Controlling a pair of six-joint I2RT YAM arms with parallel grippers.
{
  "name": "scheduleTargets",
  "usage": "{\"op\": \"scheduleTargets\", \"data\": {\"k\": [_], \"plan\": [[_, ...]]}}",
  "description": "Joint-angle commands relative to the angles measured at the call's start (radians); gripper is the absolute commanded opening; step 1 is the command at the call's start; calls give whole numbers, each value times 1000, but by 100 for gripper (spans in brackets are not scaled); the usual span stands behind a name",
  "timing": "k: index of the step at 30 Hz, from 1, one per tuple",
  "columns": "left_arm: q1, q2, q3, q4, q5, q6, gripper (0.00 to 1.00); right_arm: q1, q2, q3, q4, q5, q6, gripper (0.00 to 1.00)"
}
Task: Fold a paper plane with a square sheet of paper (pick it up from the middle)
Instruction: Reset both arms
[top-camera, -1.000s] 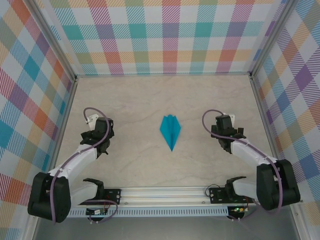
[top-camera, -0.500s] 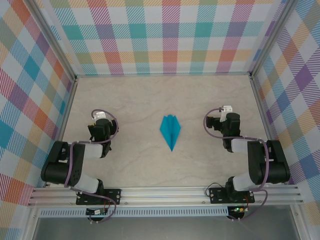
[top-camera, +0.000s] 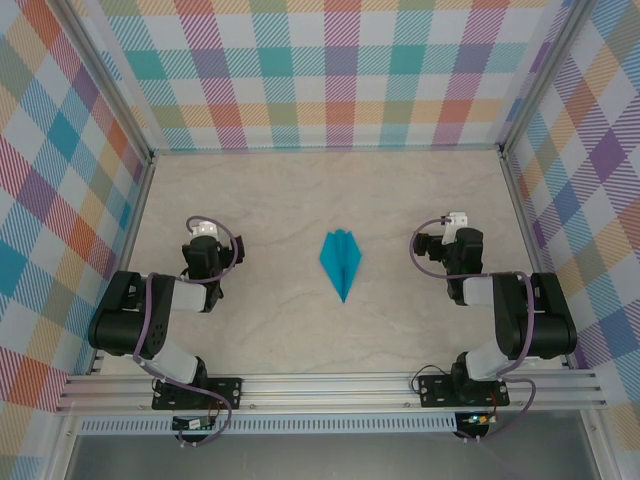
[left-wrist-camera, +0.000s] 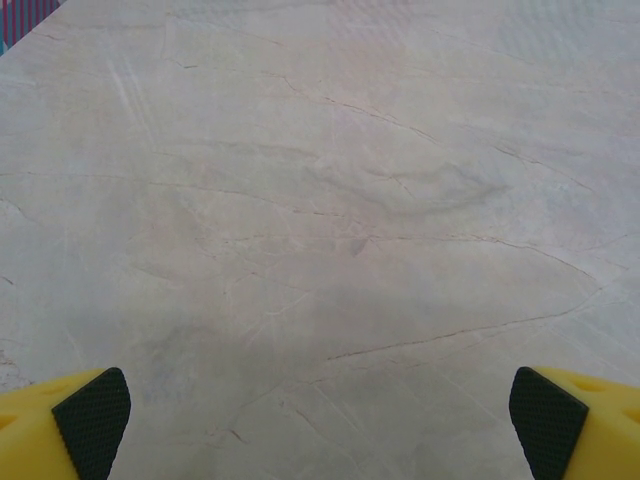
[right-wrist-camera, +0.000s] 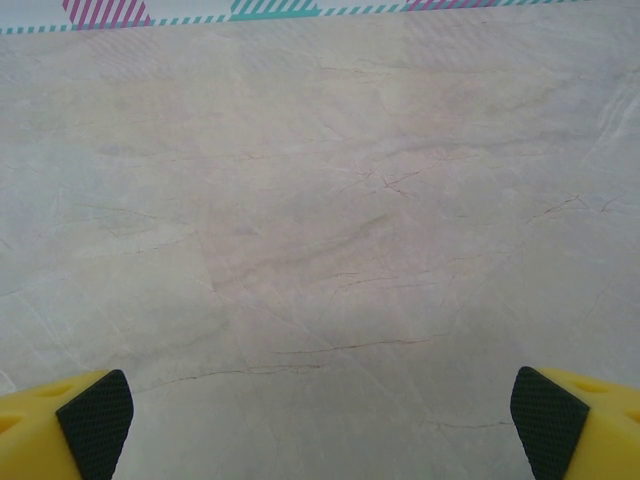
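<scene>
The paper plane (top-camera: 341, 262) is left unmoved mid-frame, while both arms (top-camera: 150, 318) were folded back. The left gripper (left-wrist-camera: 320, 428) and right gripper (right-wrist-camera: 320, 425) are held wide open.

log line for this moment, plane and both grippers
paper plane: folded, flat on table, tip toward near edge | left gripper: open, empty | right gripper: open, empty | contact: none
</scene>
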Motion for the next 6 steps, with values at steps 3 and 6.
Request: {"op": "scheduleTargets", "data": {"k": [3, 6], "plan": [[11, -6, 15, 39, 20, 9, 100, -5, 0, 9, 37, -2, 13, 100], [11, -5, 16, 39, 19, 9, 100, -4, 0, 9, 39, -3, 13, 100]]}}
